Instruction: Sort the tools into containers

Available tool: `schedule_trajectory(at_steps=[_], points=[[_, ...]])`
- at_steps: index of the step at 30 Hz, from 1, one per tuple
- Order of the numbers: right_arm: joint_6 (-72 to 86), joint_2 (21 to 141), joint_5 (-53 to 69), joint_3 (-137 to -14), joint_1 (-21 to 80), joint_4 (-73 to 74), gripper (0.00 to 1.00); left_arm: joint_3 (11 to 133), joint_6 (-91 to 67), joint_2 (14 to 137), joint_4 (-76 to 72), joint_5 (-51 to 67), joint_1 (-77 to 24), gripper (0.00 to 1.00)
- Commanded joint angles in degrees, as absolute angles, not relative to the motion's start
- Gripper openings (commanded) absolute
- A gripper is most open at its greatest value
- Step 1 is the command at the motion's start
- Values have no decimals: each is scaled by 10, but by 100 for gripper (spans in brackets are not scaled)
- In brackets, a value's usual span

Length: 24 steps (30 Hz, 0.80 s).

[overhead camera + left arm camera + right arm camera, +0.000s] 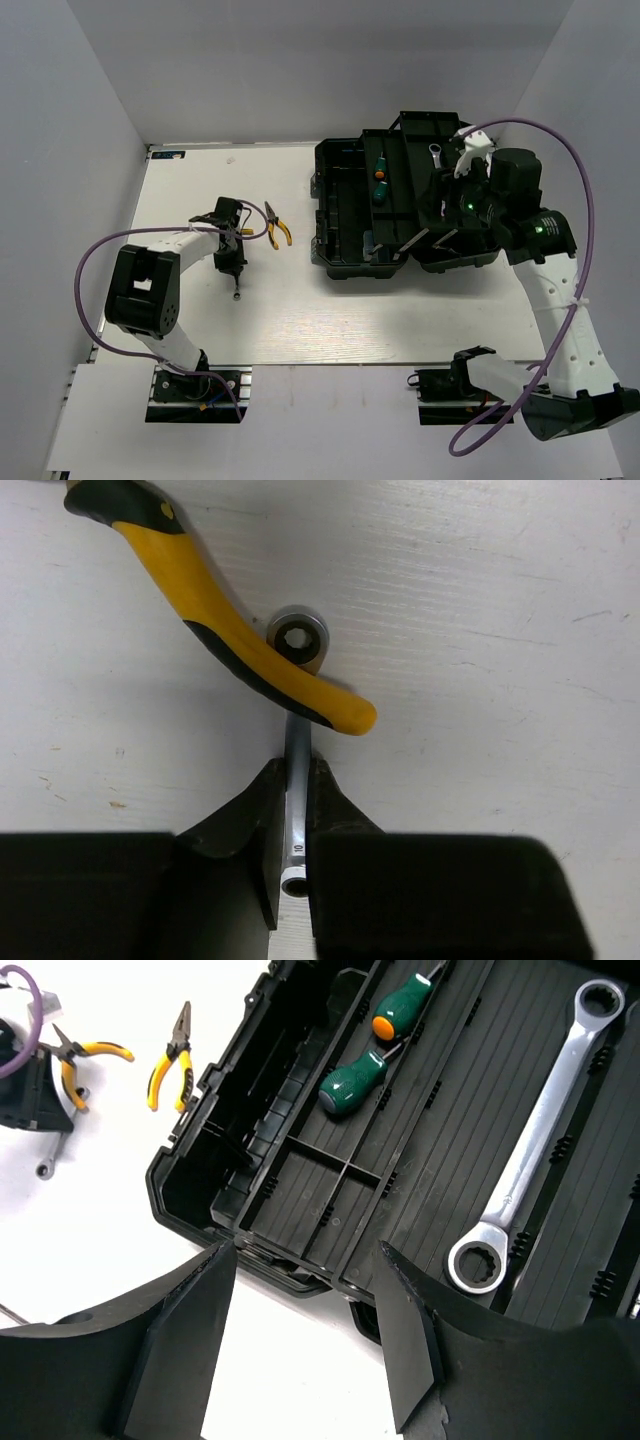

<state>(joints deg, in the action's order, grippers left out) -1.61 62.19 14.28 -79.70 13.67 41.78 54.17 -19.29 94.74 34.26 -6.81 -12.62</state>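
Left wrist view shows your left gripper point(295, 772) clamped on the shaft of the small silver wrench point(297, 745). The wrench's long axis runs straight out past the fingertips, and a yellow-and-black pliers handle point(225, 625) crosses over it just short of the ring end. Wrench and pliers sit well to the left of the large black plastic toolbox point(325, 200). Your right gripper point(305, 1250) hangs over that open toolbox with its fingers spread wide, holding nothing.

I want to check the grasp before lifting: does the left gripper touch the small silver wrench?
Touching. In the left wrist view, the left gripper presses its fingers on both sides of the small silver wrench, with no gap.
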Motion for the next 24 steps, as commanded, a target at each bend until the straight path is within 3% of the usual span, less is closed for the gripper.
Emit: schedule_trajectory(at_steps=[1, 3, 4, 6, 12, 24], points=[[-8, 601, 161, -790, 131, 393, 63, 526, -189, 962, 348, -68, -121, 12], [-8, 600, 164, -790, 130, 395, 63, 526, -189, 940, 348, -46, -121, 5], [-8, 598, 170, -789, 130, 398, 77, 526, -189, 931, 348, -35, -127, 0], [-12, 595, 176, -787, 128, 396, 89, 526, -180, 915, 343, -10, -133, 0], [-11, 589, 187, -777, 129, 389, 89, 564, -143, 900, 348, 142, -156, 0], [-16, 595, 188, -773, 126, 384, 88, 670, -174, 805, 329, 235, -180, 0]])
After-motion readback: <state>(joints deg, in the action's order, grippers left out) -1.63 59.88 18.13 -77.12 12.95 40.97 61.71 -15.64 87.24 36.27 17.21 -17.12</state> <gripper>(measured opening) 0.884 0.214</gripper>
